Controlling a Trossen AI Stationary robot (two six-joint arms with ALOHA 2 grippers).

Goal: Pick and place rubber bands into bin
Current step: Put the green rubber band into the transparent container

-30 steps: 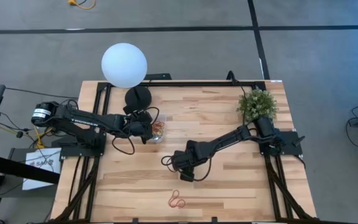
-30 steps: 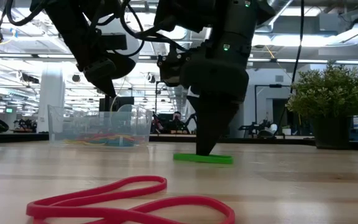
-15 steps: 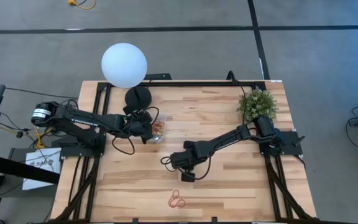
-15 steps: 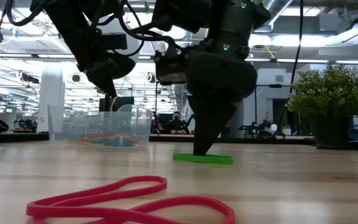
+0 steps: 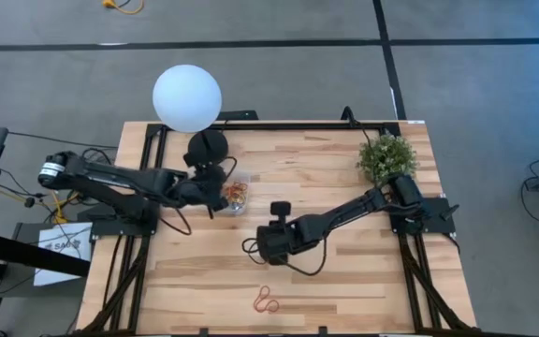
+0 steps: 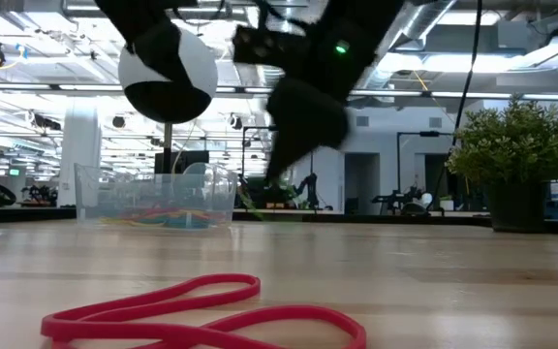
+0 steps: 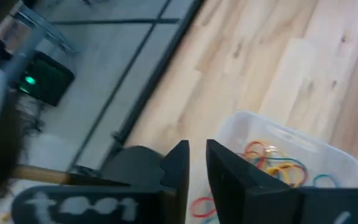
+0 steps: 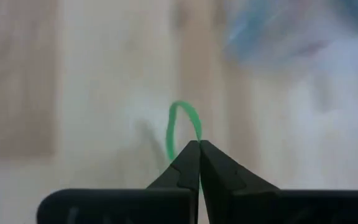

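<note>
The clear bin [image 5: 237,195] [image 6: 153,194] [image 7: 291,162] stands on the table left of centre and holds several coloured rubber bands [image 7: 278,167]. My left gripper [image 5: 219,197] [image 7: 197,148] hovers at the bin's left side, open by a narrow gap, with nothing between its fingers. My right gripper [image 5: 264,245] [image 8: 199,144] is near the table's middle, shut on a green rubber band [image 8: 182,118]. A red rubber band [image 5: 268,300] [image 6: 201,315] lies flat near the front edge. My right gripper pinches the green rubber band between its two fingertips at one end of the loop [image 8: 197,134]. The rest of the loop sticks out past the tips as a small arch. The fingers slant downward, and the band is lifted clear of the table.
A lamp with a white globe [image 5: 187,96] and a black round base [image 5: 209,145] stands behind the bin at the far left. A potted plant [image 5: 386,157] [image 6: 516,145] stands at the far right. Bare wood stretches between the bin and the red band.
My right gripper has risen from the table and rolled its wrist. It has taken the green band along, which lay flat on the wood before and is now clear of it. My left gripper has lifted up from the bin.
</note>
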